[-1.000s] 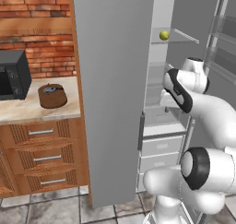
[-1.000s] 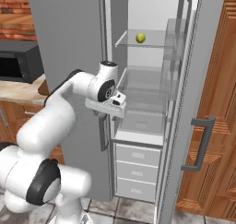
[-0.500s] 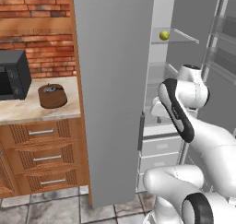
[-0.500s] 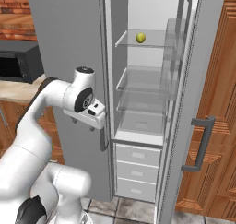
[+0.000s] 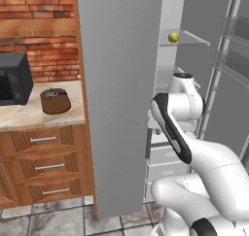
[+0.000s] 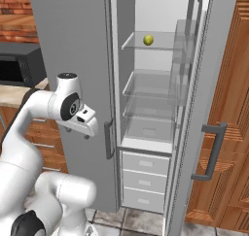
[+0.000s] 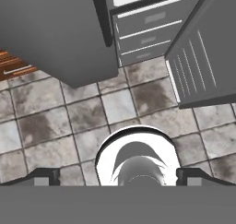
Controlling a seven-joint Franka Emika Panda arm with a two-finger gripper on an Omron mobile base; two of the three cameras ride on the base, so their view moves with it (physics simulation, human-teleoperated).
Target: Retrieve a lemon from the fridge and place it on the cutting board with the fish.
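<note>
The lemon (image 5: 173, 37) (image 6: 148, 40), small and yellow-green, lies on the top glass shelf of the fridge (image 6: 73, 36) (image 5: 121, 84), whose right grey door stands open. My gripper (image 6: 77, 134) hangs in front of the left door, well below and left of the lemon, pointing down at the floor. In the hand view my gripper (image 7: 118, 177) is open, its fingertips (image 7: 46, 176) far apart with nothing between them. The dark brown cutting board (image 5: 54, 103) sits on the counter left of the fridge, with the grey fish (image 5: 54, 93) on top of it.
A black microwave (image 5: 13, 79) (image 6: 19, 65) stands on the counter beside the board. Wooden drawers (image 5: 44, 167) sit under the counter. The open right fridge door (image 6: 209, 109) has a bar handle. Fridge drawers (image 6: 146, 172) (image 7: 147, 25) lie below the shelves, above a tiled floor (image 7: 69, 117).
My arm has swung left, out from the fridge opening, bringing the hand in front of the left door. The jaws stayed open. The lemon has not moved.
</note>
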